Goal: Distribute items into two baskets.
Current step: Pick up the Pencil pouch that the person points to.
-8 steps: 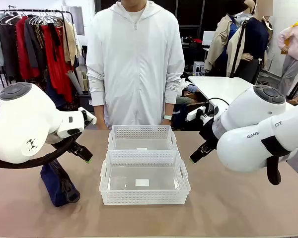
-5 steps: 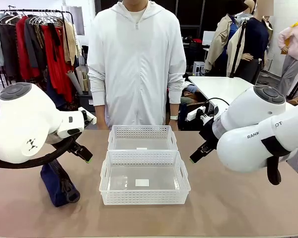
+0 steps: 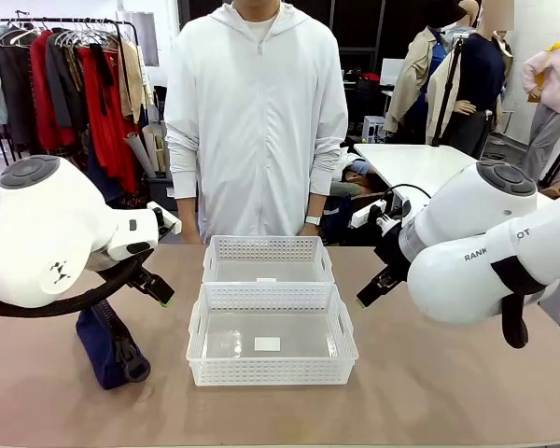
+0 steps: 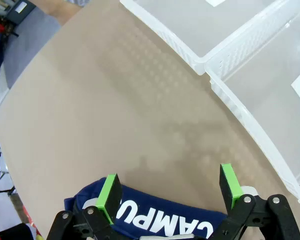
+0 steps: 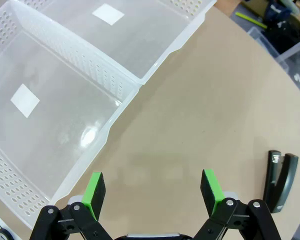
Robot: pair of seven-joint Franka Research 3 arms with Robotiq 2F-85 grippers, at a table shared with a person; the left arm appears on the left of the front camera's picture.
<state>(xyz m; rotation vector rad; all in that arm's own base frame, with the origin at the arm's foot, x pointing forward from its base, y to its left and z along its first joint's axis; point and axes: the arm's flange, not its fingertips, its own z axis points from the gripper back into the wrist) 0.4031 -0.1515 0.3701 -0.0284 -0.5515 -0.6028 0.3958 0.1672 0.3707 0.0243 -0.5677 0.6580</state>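
We have sorted nothing so far: the two baskets stand empty mid-table, the near basket rim to rim with the far basket. Our left claw hangs released and empty over the navy CAMPUS pouch, which lies on the table left of the baskets. Our right claw is likewise spread wide, holding nothing, and the black stapler lies on the table nearby, apart from the baskets. Both items are left to lift and place, presumably one per basket
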